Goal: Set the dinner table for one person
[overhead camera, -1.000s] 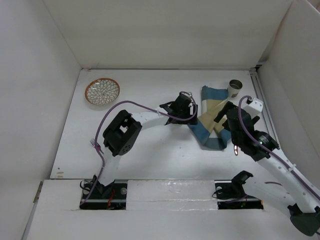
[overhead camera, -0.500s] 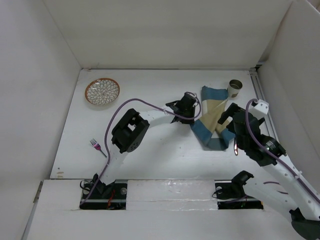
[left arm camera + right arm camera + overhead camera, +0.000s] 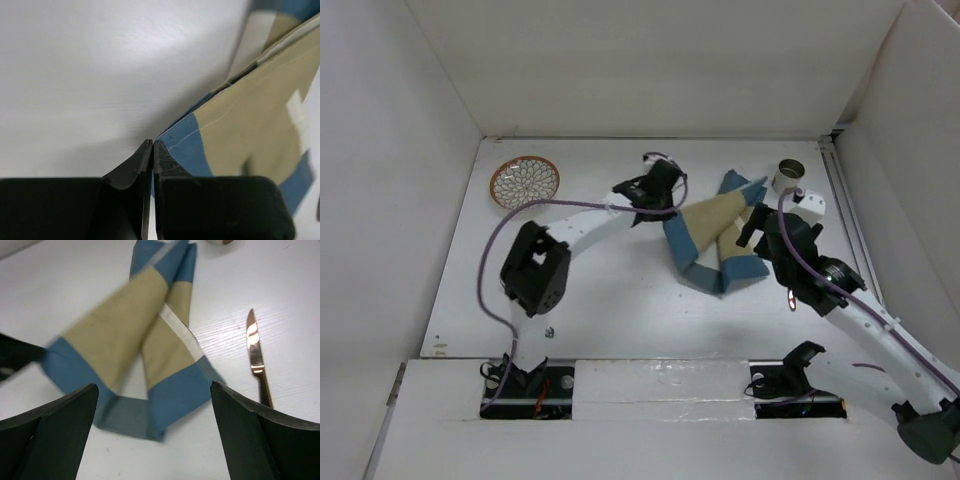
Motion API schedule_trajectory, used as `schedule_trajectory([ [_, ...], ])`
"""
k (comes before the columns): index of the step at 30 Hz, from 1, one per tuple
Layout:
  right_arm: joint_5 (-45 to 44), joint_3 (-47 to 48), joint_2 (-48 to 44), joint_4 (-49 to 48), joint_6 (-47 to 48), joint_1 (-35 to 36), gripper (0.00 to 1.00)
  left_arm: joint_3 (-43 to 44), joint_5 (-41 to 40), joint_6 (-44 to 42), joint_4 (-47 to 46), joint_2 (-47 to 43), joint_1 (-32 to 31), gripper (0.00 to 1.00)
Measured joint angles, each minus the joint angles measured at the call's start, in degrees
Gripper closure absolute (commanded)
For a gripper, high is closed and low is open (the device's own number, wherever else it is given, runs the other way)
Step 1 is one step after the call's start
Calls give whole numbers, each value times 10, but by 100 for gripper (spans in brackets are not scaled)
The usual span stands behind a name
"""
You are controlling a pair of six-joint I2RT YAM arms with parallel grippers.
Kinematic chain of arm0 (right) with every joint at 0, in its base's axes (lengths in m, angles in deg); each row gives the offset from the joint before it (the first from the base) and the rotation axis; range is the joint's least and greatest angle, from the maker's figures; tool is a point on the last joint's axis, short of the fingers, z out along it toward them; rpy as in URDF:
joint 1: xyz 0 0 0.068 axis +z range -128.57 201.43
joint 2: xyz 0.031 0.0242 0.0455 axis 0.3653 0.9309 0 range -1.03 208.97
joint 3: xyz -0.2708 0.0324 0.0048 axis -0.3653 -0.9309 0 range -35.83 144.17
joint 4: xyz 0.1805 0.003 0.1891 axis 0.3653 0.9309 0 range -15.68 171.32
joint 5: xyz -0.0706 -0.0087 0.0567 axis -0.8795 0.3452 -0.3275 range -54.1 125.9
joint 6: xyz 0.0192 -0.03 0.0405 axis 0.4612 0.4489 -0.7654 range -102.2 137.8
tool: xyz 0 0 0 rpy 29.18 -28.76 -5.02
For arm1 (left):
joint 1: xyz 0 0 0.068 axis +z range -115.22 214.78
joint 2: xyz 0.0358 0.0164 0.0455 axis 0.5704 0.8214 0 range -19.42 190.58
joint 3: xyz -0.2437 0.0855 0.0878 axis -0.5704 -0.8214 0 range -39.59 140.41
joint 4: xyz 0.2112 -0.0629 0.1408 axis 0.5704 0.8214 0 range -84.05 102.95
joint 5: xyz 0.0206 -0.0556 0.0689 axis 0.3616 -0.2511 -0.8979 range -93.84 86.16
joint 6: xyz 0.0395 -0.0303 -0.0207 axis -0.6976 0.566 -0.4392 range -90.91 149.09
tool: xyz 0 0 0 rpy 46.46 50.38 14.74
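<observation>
The blue-and-tan checked cloth mat (image 3: 712,240) lies crumpled on the right half of the white dinner table (image 3: 620,290). My left gripper (image 3: 665,205) is shut on the mat's blue corner (image 3: 185,145), and that side is lifted and stretched to the left. In the left wrist view the gripper (image 3: 152,143) has its jaws pressed together on the cloth edge. Wide open, my right gripper (image 3: 757,228) hovers over the mat's right fold, with the folded blue end (image 3: 175,390) between its fingers in the right wrist view and nothing gripped.
A flower-patterned plate (image 3: 524,182) sits at the back left. A metal cup (image 3: 790,175) stands at the back right beside the mat. A copper knife (image 3: 791,298) (image 3: 256,357) lies right of the mat. White walls close three sides.
The left gripper closed on the mat's corner and pulled it left and back, dragging the cloth along. The left elbow swung left over the fork's spot. The right arm shifted slightly left.
</observation>
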Motion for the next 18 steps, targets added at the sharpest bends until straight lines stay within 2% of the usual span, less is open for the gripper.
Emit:
schedule_trajectory([
  [5, 60, -29, 77, -54, 17, -10, 0, -124, -52, 26, -9, -194, 96, 100],
  [8, 96, -39, 139, -78, 21, -23, 0, -213, -68, 45, -30, -266, 152, 100],
  [11, 129, -52, 190, -104, 18, -27, 0, -294, -69, 58, -43, -270, 171, 100],
  [14, 171, -93, 199, -148, 10, -26, 0, -348, -59, 66, -43, -238, 167, 100],
  [18, 233, -143, 211, -202, 4, -26, 0, -370, -46, 72, -46, -209, 163, 100],
])
